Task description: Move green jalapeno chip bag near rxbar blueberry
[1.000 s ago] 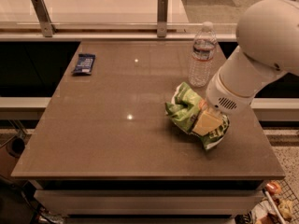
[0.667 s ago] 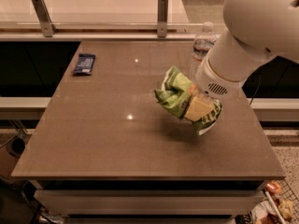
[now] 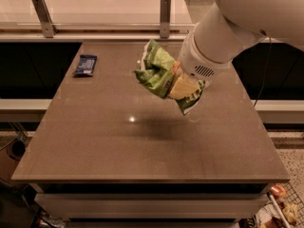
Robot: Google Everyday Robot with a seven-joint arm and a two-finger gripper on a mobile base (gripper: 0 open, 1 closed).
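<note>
My jaws, above the middle of the desk (image 3: 142,165), are clamped on the bag (image 3: 156,70), which hangs clear of the surface over its shadow. Pickup looks done. The bar (image 3: 86,64) lies well apart at the far left, so carrying across and setting down remain.
</note>
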